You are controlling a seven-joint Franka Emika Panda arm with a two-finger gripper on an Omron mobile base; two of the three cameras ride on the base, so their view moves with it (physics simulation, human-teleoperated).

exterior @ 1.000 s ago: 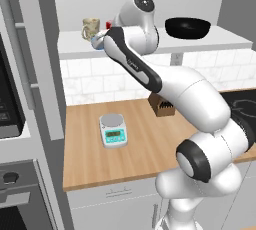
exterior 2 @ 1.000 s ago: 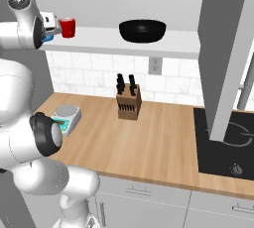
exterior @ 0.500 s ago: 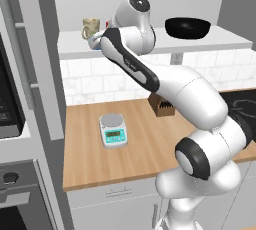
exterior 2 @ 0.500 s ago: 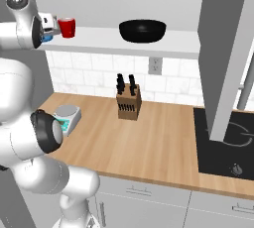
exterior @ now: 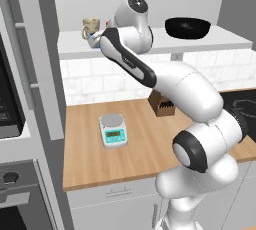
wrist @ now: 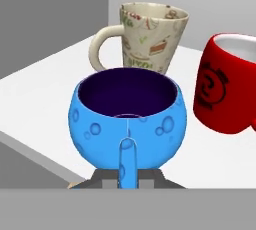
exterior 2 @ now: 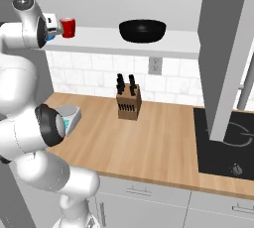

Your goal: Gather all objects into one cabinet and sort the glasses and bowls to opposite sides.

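My gripper [wrist: 127, 163] is shut on the handle of the small blue mug, holding it at the left front edge of the white slab shelf [wrist: 45, 89]. Just behind the bowl stands the beige patterned mug [wrist: 150, 36], handle to the left, and the red mug [wrist: 227, 89] is beside it on the right. From the base cameras, the blue mug [exterior 2: 49, 36] hangs under the hand next to the red mug [exterior 2: 68, 27], and the beige mug [exterior: 90, 26] stands at the shelf's left end. The wide black bowl [exterior: 187, 27] rests further right on the shelf [exterior: 220, 41].
A wooden counter [exterior: 140, 149] below carries a kitchen scale [exterior: 114, 130] and a knife block [exterior 2: 127, 102]. A black cooktop [exterior 2: 233, 142] lies at the right under a grey hood [exterior 2: 228, 48]. A tall oven column [exterior: 15, 104] stands at the left.
The arm has edged slightly toward the shelf with the blue mug in its grip. The other mugs and the black bowl have not moved.
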